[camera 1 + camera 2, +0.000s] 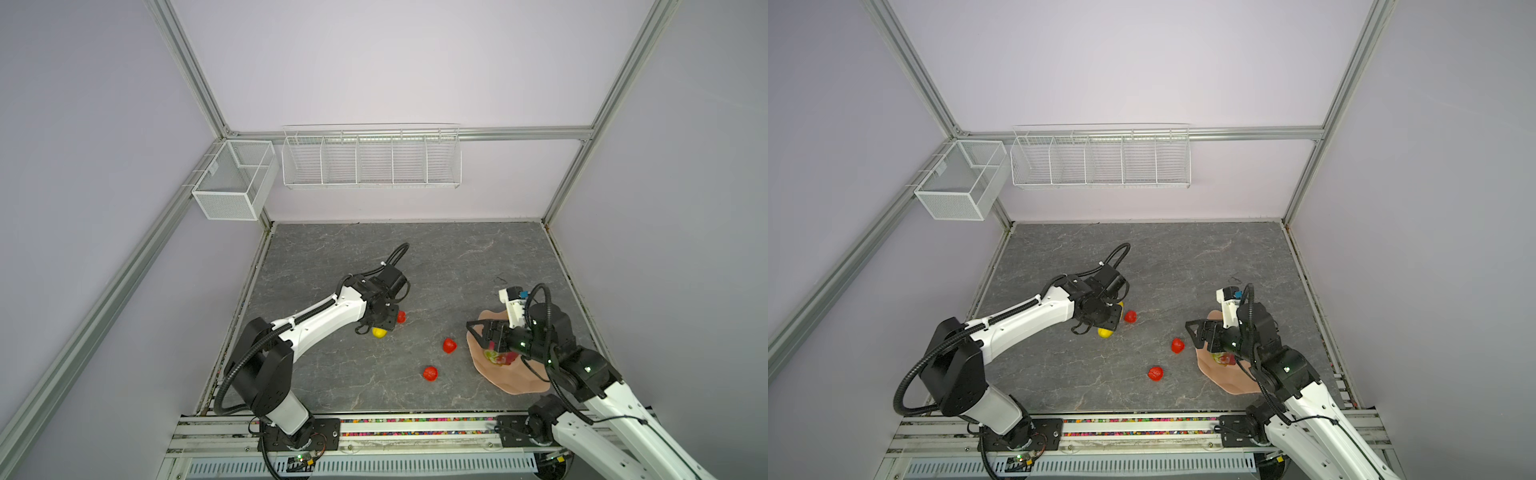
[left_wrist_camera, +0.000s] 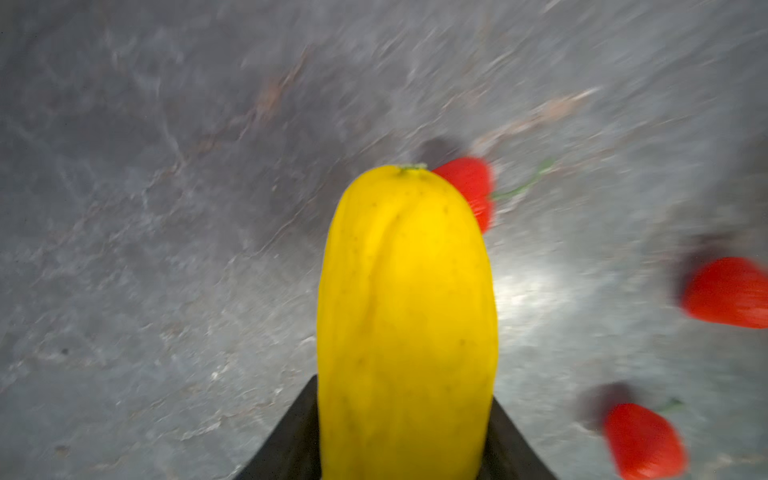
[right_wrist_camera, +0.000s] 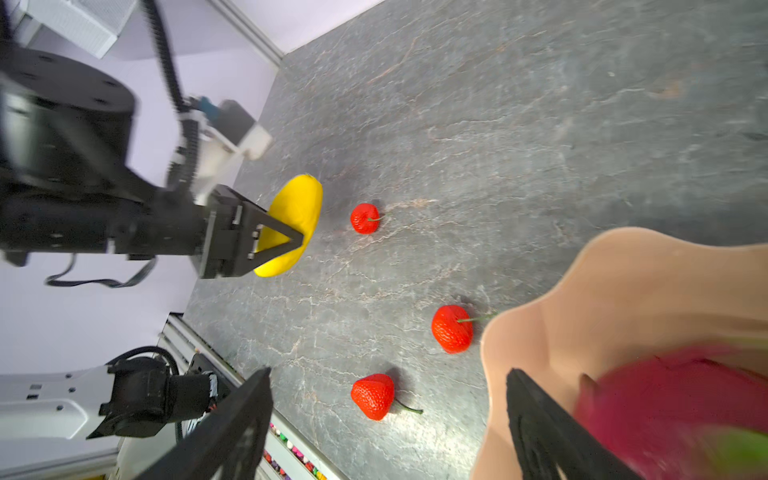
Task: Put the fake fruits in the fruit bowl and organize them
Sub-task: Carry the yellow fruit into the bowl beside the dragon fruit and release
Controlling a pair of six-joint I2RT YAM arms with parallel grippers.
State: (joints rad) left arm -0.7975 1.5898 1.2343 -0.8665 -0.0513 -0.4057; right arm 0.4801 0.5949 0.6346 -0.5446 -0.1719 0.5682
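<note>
My left gripper is shut on the yellow ridged fruit, which sticks out past both fingers. In both top views the fruit peeks from under that gripper, low over the table at centre left. Three red berries lie loose on the table; the first is right beside the yellow fruit. The peach fruit bowl sits at the right. The magenta dragon fruit lies in it. My right gripper hovers open over the bowl's left rim, holding nothing.
A white wire rack hangs on the back wall and a mesh basket on the left wall, well above the table. The arm-mount rail runs along the table's front edge. The left arm's wrist stands near the berries.
</note>
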